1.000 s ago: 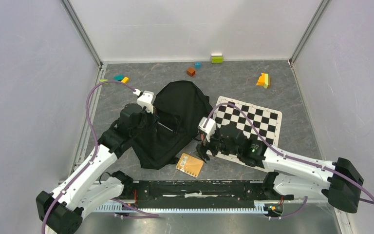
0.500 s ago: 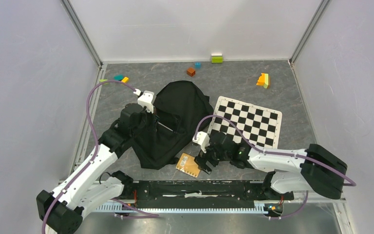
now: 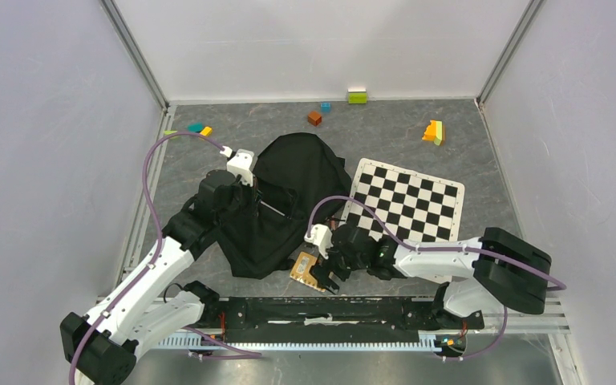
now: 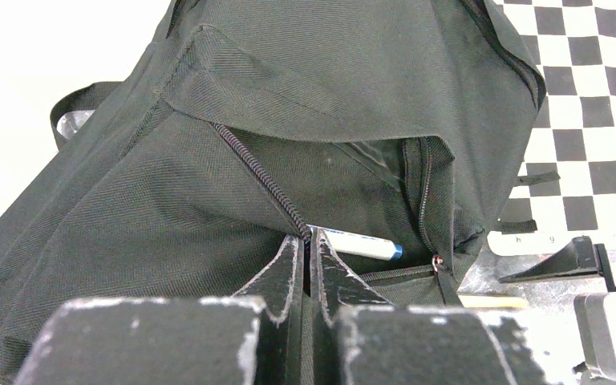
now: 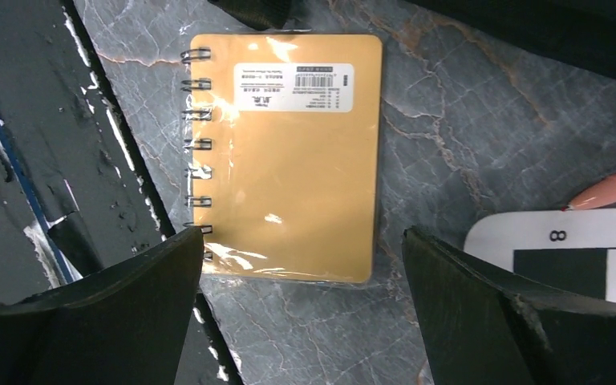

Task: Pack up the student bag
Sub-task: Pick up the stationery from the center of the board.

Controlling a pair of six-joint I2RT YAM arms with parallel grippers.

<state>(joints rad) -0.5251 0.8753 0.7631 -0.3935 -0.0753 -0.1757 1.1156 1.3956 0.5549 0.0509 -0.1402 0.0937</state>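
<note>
Right fingers [image 5: 128,297] have swung off the checkered board [image 3: 409,200] and now hover spread wide over the notebook [image 5: 289,152] on the surface near the bag, so pickup looks next. Left fingers [image 4: 285,273] unchanged, pressed together, pinching the zip edge of the student bag [image 3: 289,188] mid-surface, keeping the pocket open. Count: one bag, one notebook, one board, one pen [image 4: 357,245] inside the pocket, roughly six small blocks [image 3: 314,118] at the far edge.

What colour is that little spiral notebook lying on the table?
The notebook is mustard yellow-orange, with a white label near one end. It shows best in the right wrist view.

Top camera looks down; wrist cameras closely face student bag [image 4: 289,120] and notebook [image 5: 297,160].
</note>
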